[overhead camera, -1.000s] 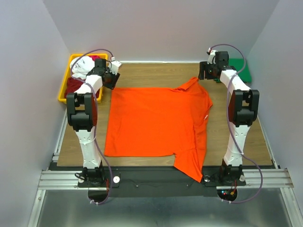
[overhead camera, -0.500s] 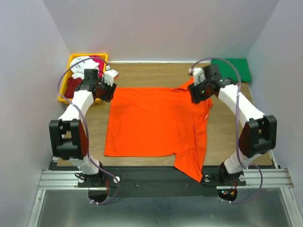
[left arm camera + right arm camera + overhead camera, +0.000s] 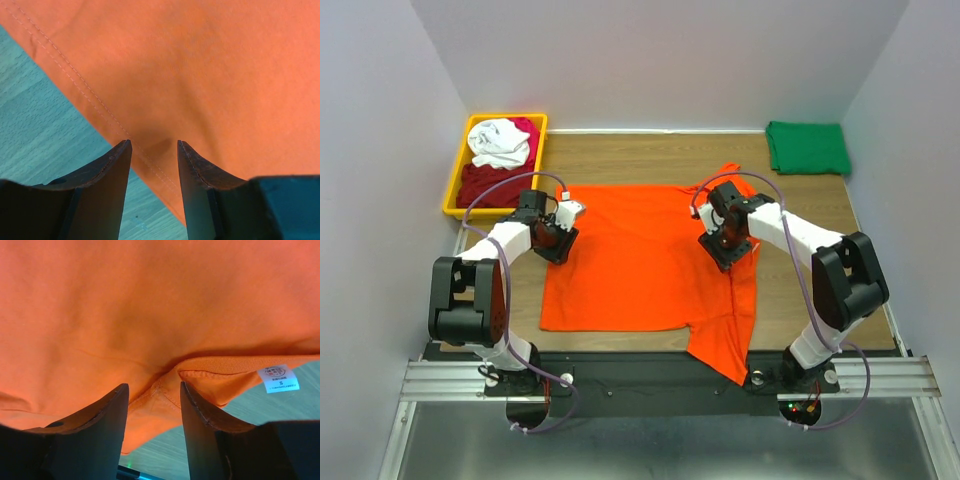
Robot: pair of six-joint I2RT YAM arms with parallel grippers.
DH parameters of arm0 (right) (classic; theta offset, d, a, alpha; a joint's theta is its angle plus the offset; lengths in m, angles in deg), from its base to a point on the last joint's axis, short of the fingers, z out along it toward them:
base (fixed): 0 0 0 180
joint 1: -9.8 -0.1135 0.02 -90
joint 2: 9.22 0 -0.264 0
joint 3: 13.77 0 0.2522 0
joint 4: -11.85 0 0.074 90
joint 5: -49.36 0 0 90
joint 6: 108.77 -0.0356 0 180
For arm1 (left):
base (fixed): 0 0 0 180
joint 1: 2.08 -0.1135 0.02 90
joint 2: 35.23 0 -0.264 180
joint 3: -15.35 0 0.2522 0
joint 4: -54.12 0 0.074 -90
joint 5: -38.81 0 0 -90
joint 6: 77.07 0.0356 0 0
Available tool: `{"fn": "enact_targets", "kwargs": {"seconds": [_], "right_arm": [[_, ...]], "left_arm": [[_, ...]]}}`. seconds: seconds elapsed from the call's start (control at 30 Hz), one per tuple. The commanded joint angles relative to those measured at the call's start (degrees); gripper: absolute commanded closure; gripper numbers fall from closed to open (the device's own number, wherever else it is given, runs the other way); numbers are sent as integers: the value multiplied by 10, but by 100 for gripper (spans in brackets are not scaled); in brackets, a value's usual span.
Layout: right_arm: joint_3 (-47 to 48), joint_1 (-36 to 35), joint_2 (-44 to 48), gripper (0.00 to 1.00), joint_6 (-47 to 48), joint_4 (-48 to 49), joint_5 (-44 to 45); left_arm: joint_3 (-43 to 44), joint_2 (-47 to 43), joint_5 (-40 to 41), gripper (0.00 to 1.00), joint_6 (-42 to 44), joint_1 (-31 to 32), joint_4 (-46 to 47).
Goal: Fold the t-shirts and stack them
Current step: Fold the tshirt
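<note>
A bright orange t-shirt (image 3: 640,265) lies flat across the middle of the wooden table (image 3: 620,160). The left gripper (image 3: 154,150) stands spread over its left hem. The right gripper (image 3: 154,390) stands spread astride the collar fold on its right side.

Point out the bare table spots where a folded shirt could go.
Widest bare wood: the far strip of the table, between the yellow bin and the green t-shirt, beyond the orange t-shirt. Also free: the right side below the green one, under the right arm. Crowded: the middle, under the orange t-shirt with the left gripper and right gripper over it.
</note>
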Motion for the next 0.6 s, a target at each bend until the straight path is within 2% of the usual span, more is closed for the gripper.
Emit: {"fn": "enact_targets", "kwargs": {"seconds": [0.0,0.17,0.27,0.33,0.37,0.47,0.57], "right_arm": [[-10,-7,3,49,-16,4,80],[-37,-7,8,49,-18,2,88],[-45,-7,-1,53,-22,0,77],[-51,-6,-5,63,-24,1,75],[-52,-7,-4,74,-25,-2,75],[-64,-6,12,94,-27,-12,88],[-74,-1,60,99,-23,-27,119]], "left_arm": [[-13,-21,35,47,0,6,37],[-20,-2,43,48,1,6,50],[-21,9,46,48,1,6,54],[-24,13,51,48,1,6,57],[-23,15,53,49,2,6,58],[-28,14,64,50,4,6,59],[-33,15,74,54,5,6,61]]}}
